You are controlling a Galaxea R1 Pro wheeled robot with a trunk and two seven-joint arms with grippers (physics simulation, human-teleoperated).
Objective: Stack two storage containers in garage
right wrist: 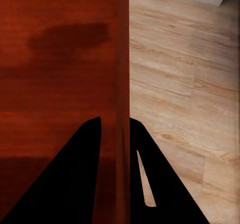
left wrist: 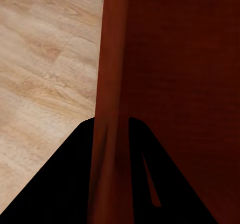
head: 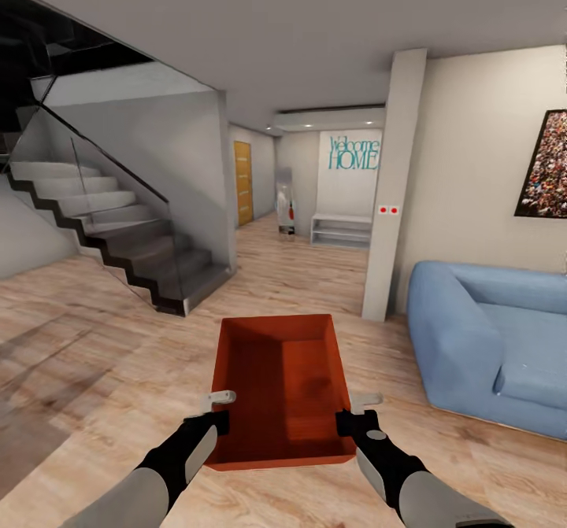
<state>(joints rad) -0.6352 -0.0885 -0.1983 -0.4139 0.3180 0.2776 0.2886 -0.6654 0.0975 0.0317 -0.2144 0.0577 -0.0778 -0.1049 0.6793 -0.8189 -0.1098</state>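
1. One storage container (head: 285,386), an orange-red open bin, is carried in front of the robot above the light wood plank floor (head: 94,339) of the living room; nothing lies inside it.
2. Left gripper (head: 219,419) is clenched on the container's left wall near the close corner; in the left wrist view the dark fingers (left wrist: 75,184) straddle the thin wall (left wrist: 112,83), one on each face.
3. Right gripper (head: 352,416) grasps the opposite wall in the same manner; the right wrist view shows its fingers (right wrist: 75,179) pinching the wall edge (right wrist: 123,58), with the plank floor beyond.
4. Surroundings: a blue sofa (head: 488,347) stands at the right, a white pillar (head: 392,190) just beyond it, a staircase (head: 118,229) with a glass balustrade at the left, and a hallway ahead leading to a wooden door (head: 243,182) and a "Welcome HOME" wall sign (head: 353,153).
5. Stage, as judged: transport toward the garage, with stacking not yet begun.
6. Risks, as judged: both holds sit at the near end of the walls, so the far end is unsupported and may sag or pivot downward. Uneven motion of the two arms could twist the thin walls out of a pinch. The container's front corners could strike the pillar, the stair foot or the hallway walls while passing through, knocking it loose.
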